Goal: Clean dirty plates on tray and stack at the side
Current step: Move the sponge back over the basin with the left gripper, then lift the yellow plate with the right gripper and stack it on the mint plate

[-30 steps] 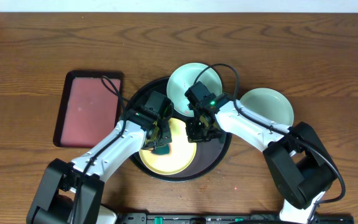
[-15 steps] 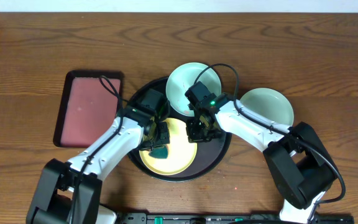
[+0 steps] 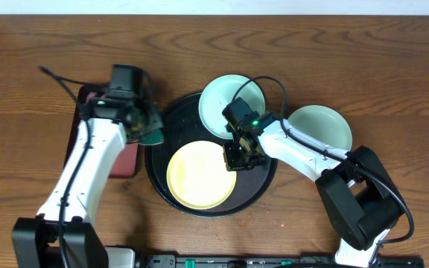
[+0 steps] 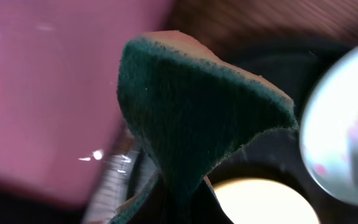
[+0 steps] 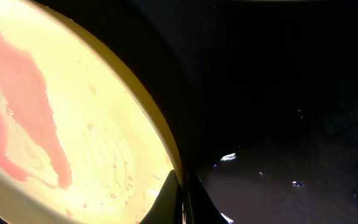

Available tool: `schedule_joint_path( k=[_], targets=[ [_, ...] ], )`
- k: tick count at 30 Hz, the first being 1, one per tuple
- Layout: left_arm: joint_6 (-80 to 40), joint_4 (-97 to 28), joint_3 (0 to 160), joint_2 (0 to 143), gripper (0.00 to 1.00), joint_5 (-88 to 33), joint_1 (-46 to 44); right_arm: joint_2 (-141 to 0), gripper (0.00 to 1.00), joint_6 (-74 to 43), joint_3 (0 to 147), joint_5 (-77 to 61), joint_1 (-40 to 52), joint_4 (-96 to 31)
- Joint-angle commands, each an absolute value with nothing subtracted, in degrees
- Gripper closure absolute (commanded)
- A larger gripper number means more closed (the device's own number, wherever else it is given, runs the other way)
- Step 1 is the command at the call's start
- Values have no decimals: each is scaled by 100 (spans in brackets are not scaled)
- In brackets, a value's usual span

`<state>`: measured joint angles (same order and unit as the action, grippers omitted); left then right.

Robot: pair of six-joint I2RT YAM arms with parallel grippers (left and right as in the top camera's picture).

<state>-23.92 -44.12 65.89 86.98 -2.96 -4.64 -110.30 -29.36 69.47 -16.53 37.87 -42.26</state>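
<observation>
A pale yellow plate [image 3: 196,175] lies in the round black tray [image 3: 255,186]. My right gripper [image 3: 233,158] is shut on its right rim; the right wrist view shows the rim [image 5: 166,155] pinched between the fingers [image 5: 182,196] and red smears on the plate. A mint-green plate [image 3: 226,100] sits on the tray's back rim. Another mint-green plate [image 3: 322,128] rests on the wood to the right. My left gripper [image 3: 149,132] is shut on a green sponge [image 4: 191,118] and holds it above the gap between the red tray and the black tray.
A rectangular red tray [image 3: 99,126] lies at the left, partly under my left arm. Bare wood-grain tabletop [image 3: 393,89] runs along the back and the right side.
My left gripper has lifted the green sponge off the yellow plate and carried it left and back towards the red tray. My right gripper has stayed on the plate's rim.
</observation>
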Motion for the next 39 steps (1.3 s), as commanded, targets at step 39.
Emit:
schedule_joint_path(
  k=[39],
  targets=[
    [-2014, -4560, 6493, 8650, 92, 71, 668, -8685, 99, -2305, 7234, 4014, 5288, -5009]
  ],
)
